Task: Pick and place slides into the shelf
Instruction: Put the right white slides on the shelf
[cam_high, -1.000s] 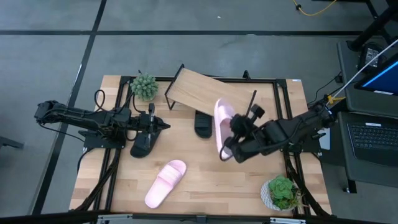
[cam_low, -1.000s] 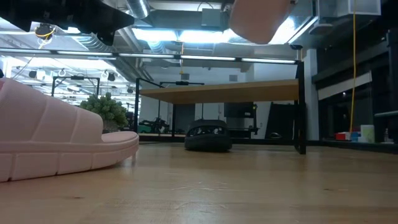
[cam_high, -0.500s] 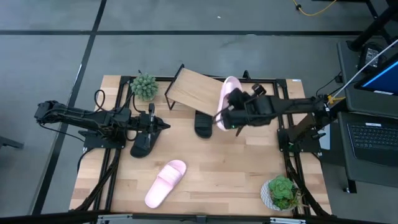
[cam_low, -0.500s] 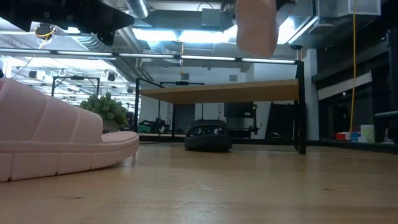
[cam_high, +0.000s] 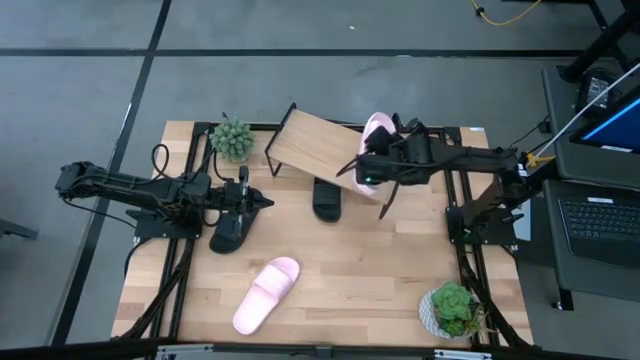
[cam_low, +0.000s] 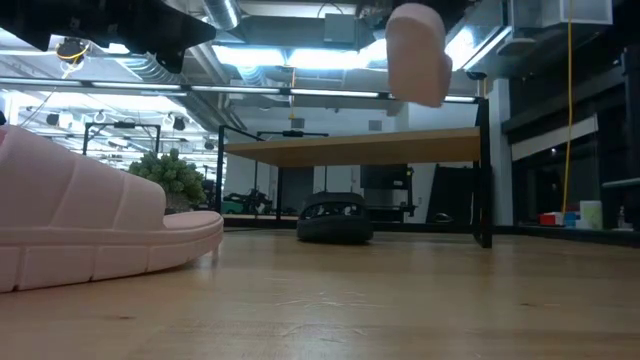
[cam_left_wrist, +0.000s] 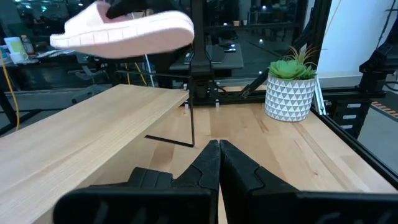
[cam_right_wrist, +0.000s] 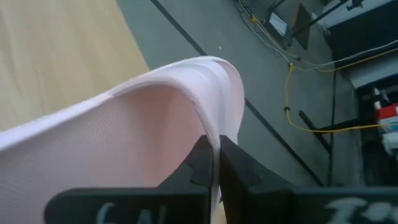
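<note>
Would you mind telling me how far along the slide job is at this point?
Nothing sits on the shelf board yet. In hand: the right claw is shut on a pink slide, held in the air over the shelf's right end. Left: a black slide under the shelf, another black slide by the shut left claw, and a pink slide on the table.

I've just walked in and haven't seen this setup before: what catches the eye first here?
A pale pink slide hangs in the air, pinched in the right gripper above the right end of the shelf. The left gripper is shut over a black slide at the table's left, and another pink slide lies near the front edge.
</note>
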